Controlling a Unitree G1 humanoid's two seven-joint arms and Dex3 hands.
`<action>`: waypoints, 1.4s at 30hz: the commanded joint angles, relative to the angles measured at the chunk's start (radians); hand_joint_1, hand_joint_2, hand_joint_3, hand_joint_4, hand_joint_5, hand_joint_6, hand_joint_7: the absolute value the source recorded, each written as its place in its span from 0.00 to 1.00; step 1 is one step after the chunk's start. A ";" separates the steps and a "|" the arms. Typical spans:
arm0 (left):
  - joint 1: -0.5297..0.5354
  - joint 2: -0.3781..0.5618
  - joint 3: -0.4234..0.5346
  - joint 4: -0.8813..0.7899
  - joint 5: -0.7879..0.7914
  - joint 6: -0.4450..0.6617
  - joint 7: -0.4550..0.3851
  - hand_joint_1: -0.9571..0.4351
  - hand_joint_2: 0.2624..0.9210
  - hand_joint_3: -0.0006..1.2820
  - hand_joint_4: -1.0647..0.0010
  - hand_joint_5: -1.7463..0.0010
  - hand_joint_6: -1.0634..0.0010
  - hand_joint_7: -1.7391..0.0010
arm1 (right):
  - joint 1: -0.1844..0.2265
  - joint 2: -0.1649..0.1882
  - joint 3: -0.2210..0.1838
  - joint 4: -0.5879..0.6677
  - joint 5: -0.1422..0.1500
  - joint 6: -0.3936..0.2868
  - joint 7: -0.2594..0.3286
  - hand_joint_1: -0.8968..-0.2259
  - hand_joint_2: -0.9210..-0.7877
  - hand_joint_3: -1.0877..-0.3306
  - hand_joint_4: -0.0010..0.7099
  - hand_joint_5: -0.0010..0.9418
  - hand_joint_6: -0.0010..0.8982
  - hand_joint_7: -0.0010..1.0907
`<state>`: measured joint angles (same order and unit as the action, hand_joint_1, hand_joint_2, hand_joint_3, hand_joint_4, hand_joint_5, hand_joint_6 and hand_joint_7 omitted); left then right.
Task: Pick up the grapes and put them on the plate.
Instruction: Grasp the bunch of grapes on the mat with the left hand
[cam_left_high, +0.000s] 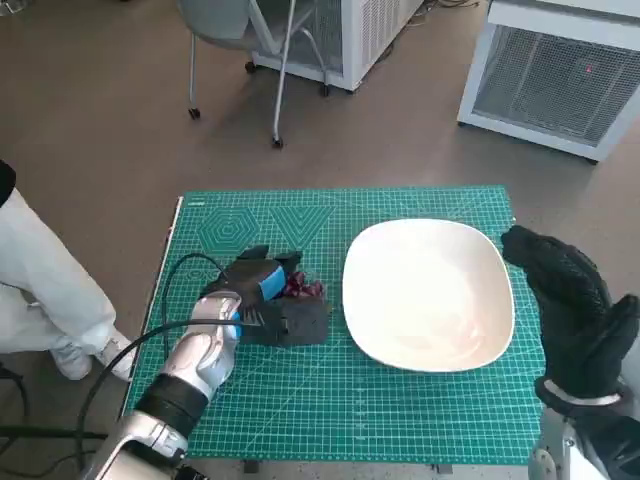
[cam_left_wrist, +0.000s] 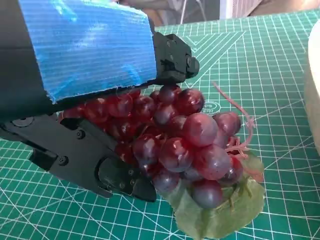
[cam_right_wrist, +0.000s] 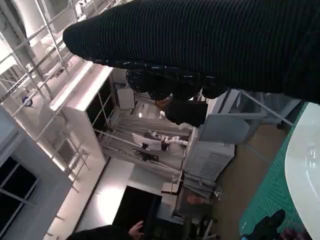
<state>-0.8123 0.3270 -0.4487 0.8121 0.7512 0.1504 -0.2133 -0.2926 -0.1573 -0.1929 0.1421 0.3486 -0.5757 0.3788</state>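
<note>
Grapes lying on the mat, plate waiting beside them

Grapes (cam_left_wrist: 185, 145), a dark red bunch with a green leaf (cam_left_wrist: 220, 215) under it, lie on the green cutting mat (cam_left_high: 300, 400) covering the surface. The left robot hand (cam_left_high: 262, 300) is open around the bunch, blue-taped back above it and black fingers (cam_left_wrist: 90, 165) at its side. The white plate (cam_left_high: 428, 292) sits just to the right of the grapes, apart from them. The right robot hand (cam_left_high: 565, 310), gloved, hovers by the plate's right edge holding nothing; whether its fingers are curled cannot be told. A person's pale trouser leg (cam_left_high: 45, 290) stands left of the surface.
</note>
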 joint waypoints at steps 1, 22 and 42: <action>-0.021 -0.007 -0.014 0.035 -0.011 -0.015 0.003 0.58 0.79 0.01 0.84 0.99 0.71 0.99 | 0.021 -0.006 -0.002 0.002 -0.002 0.015 0.004 0.59 0.00 0.70 0.67 0.00 0.18 0.57; -0.059 -0.023 -0.036 0.118 -0.016 -0.027 0.050 0.59 0.80 0.00 0.80 0.99 0.67 0.99 | 0.011 -0.007 -0.002 0.010 0.000 0.019 0.008 0.60 0.00 0.70 0.67 0.00 0.18 0.57; -0.046 0.007 -0.113 0.124 0.055 -0.100 0.217 0.69 0.99 0.18 0.54 0.13 0.50 0.36 | -0.001 -0.009 -0.005 0.023 -0.001 0.013 0.011 0.59 0.00 0.71 0.67 0.00 0.19 0.56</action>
<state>-0.8624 0.3185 -0.5585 0.9239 0.8119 0.0731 -0.0012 -0.2965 -0.1579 -0.1962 0.1504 0.3494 -0.5699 0.3815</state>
